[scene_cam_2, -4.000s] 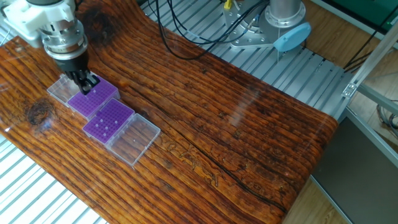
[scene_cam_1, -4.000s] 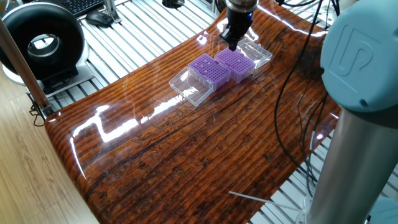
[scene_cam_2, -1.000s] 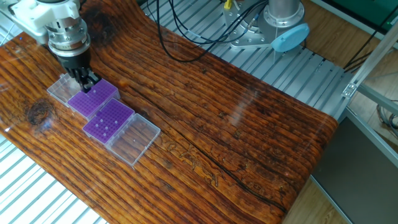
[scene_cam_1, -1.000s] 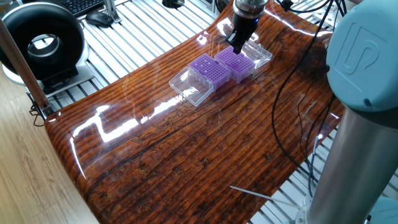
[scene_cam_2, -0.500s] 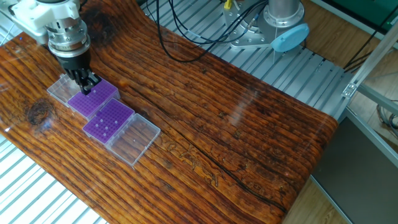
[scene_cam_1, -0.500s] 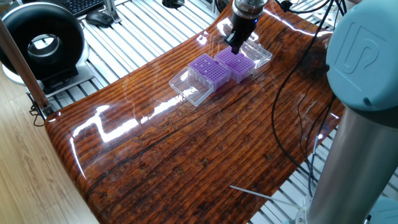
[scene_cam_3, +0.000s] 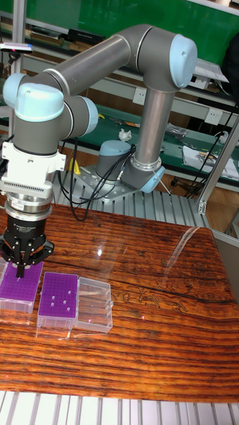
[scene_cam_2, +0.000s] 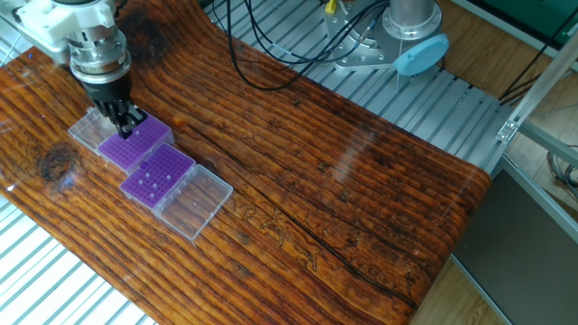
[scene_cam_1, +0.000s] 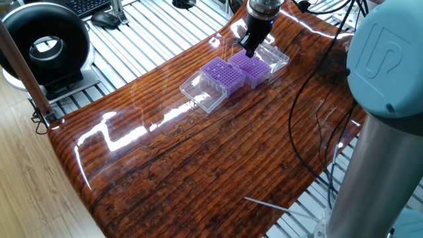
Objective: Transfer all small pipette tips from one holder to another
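Observation:
Two purple grid racks sit side by side on the wooden table. My gripper [scene_cam_2: 127, 124] [scene_cam_1: 250, 49] [scene_cam_3: 22, 267] hangs with its fingertips just over the far corner of one rack [scene_cam_2: 137, 142] [scene_cam_1: 251, 66] [scene_cam_3: 18, 283]. The fingers are drawn together. Whether a tip is pinched between them is too small to tell. The other rack [scene_cam_2: 159, 174] [scene_cam_1: 221, 73] [scene_cam_3: 58, 296] holds a few small pipette tips [scene_cam_2: 153, 184] [scene_cam_3: 64, 300], which show as pale dots. I make out one tip in the rack under the gripper.
An open clear lid lies flat beside each rack [scene_cam_2: 195, 201] [scene_cam_2: 88, 129] [scene_cam_1: 202, 94] [scene_cam_1: 275, 57]. Black cables [scene_cam_2: 271, 63] trail over the far table edge by the arm's base [scene_cam_2: 411, 36]. A black round device [scene_cam_1: 43, 46] stands off the table.
Compared with four seconds ago the gripper has shifted slightly over the same rack. Over the last second nothing has visibly moved.

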### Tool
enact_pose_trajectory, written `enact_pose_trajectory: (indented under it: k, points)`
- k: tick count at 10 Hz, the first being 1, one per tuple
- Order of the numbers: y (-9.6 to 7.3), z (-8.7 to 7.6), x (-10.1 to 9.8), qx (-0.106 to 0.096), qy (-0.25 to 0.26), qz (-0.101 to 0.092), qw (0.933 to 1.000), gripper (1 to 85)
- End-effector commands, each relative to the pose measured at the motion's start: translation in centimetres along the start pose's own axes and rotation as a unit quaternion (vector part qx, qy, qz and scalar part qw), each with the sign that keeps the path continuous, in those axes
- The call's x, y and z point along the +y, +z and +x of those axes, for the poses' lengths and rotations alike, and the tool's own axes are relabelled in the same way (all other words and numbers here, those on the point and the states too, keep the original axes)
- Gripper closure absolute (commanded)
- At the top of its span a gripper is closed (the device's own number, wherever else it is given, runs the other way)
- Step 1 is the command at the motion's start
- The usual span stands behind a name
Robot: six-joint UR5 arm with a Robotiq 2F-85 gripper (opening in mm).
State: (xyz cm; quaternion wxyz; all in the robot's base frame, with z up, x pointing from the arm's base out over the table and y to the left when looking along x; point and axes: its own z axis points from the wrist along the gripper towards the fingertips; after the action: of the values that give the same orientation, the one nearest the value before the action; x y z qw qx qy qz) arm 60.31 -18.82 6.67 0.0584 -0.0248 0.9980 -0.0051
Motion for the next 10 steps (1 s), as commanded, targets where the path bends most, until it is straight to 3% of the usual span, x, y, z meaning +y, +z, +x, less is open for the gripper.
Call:
enact_pose_trajectory:
  k: [1, 10]
  points:
    - [-0.25, 0.11, -0.17, 0.002, 0.007, 0.003, 1.0, 84.7]
    - [-0.45, -0.11, 0.22, -0.003, 0.015, -0.003, 0.9999, 84.7]
